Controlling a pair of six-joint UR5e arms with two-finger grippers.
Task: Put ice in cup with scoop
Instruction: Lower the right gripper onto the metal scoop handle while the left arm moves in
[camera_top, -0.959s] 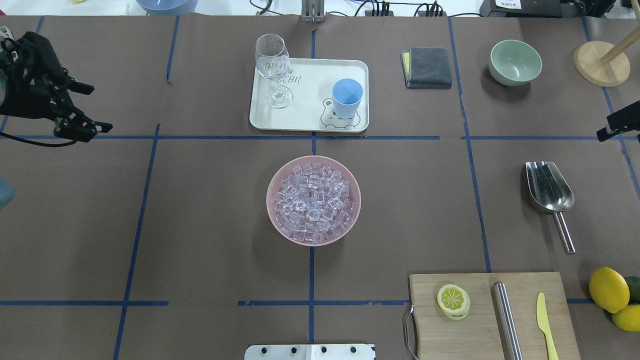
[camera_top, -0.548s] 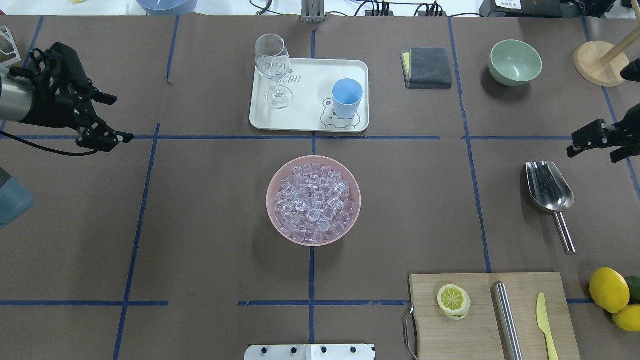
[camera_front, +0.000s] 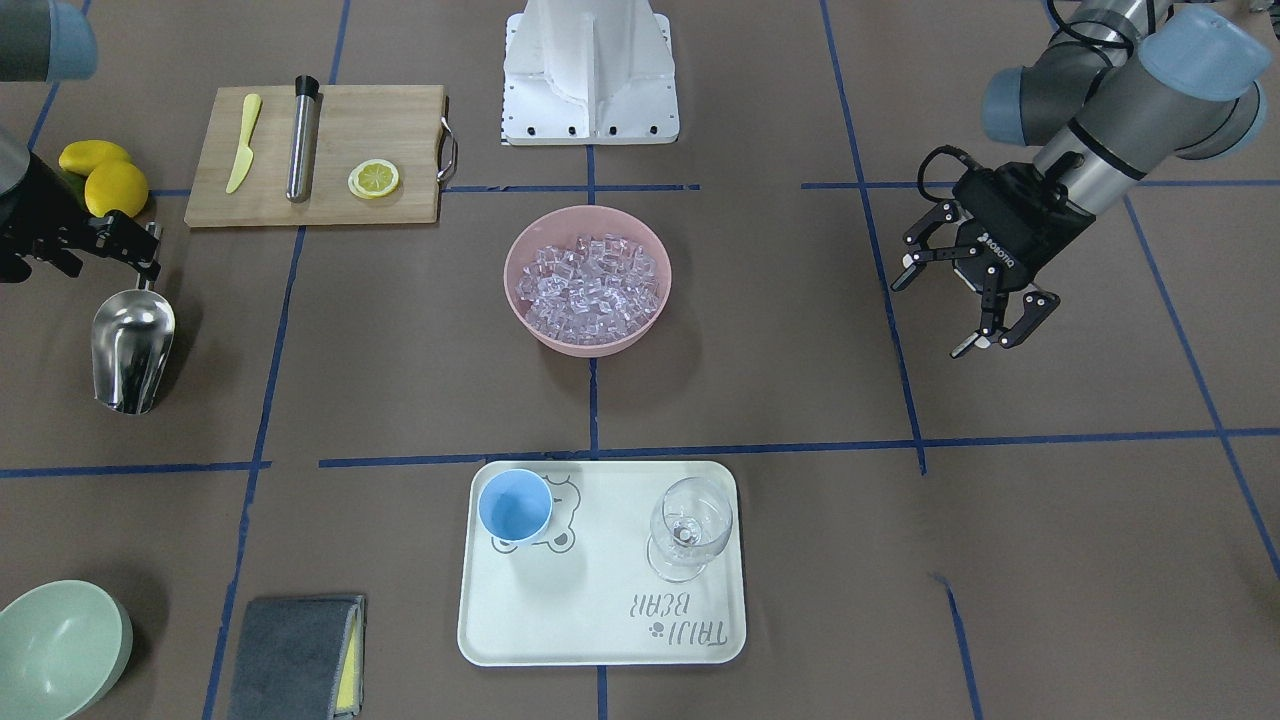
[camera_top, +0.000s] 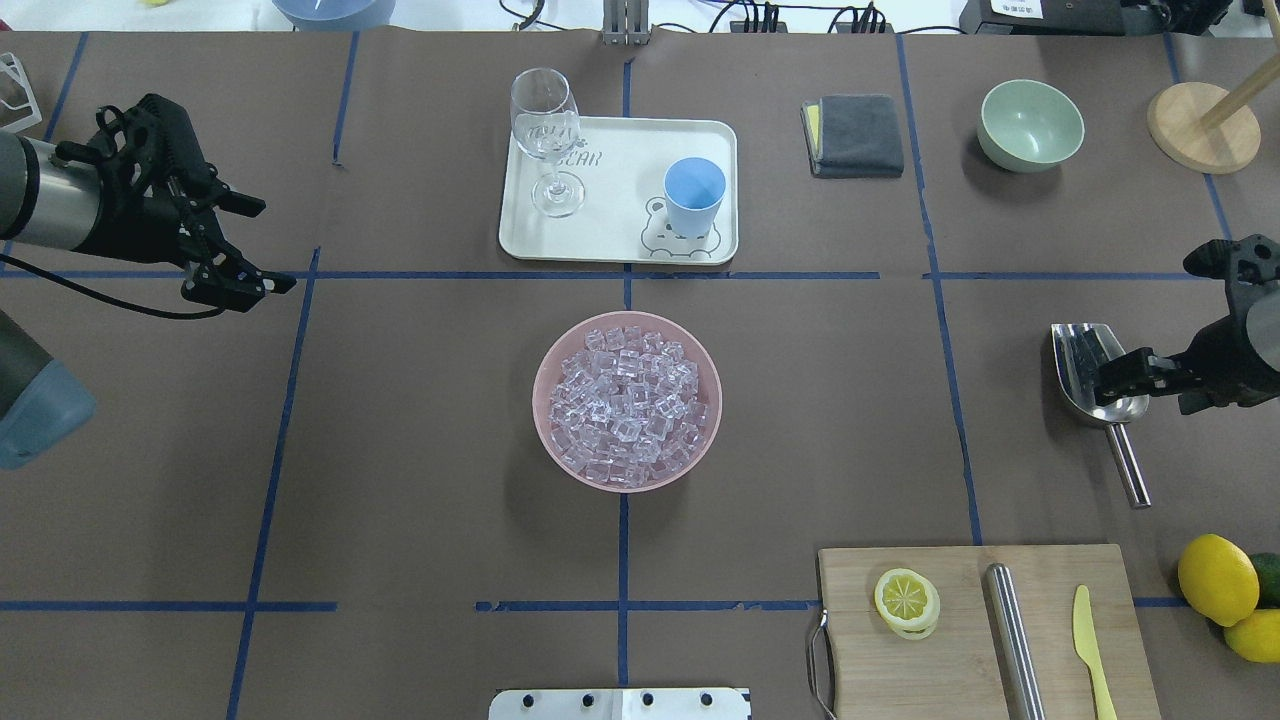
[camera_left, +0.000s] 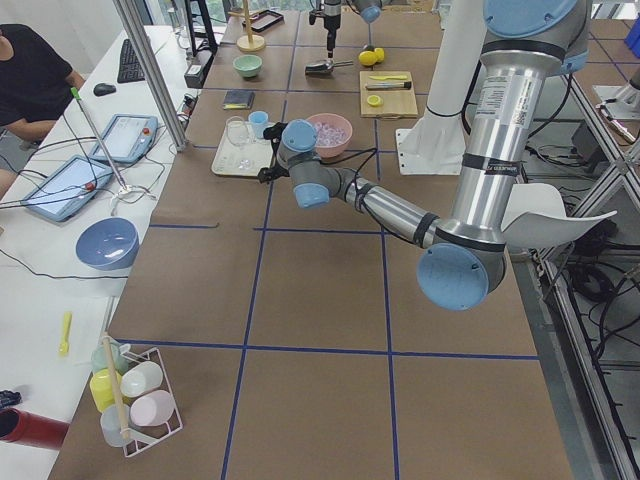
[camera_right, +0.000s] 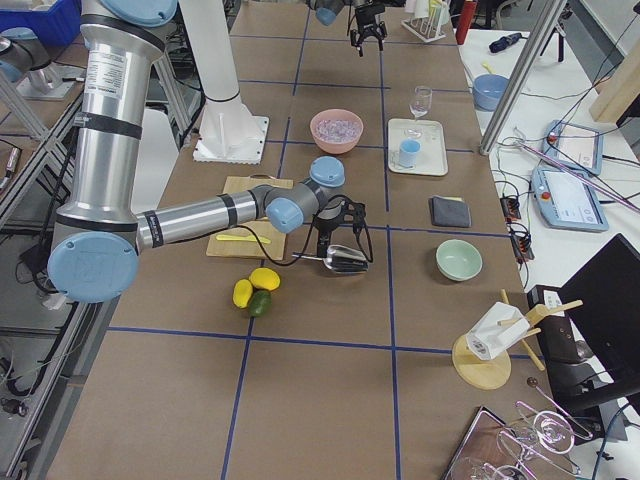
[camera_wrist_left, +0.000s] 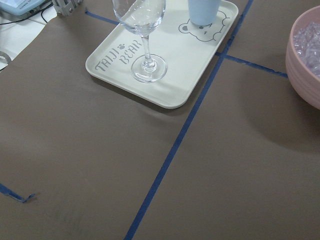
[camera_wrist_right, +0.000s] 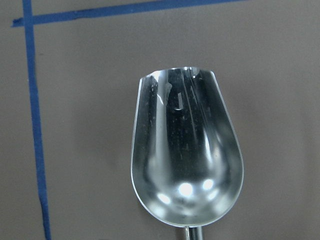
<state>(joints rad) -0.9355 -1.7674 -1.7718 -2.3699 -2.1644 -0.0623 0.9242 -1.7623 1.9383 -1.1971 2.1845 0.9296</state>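
Nothing done yet. Scoop flat on table at right, unheld. Ice all in pink bowl. Cup on tray, empty. Right gripper spread wide above scoop's neck (grasp looks next). Left gripper open, holding nothing, far side. Right wrist view shows trough bare; overhead half hides it behind finger.

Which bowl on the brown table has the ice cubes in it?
The pink bowl in the middle: it is heaped with ice cubes. The pale green bowl is empty.
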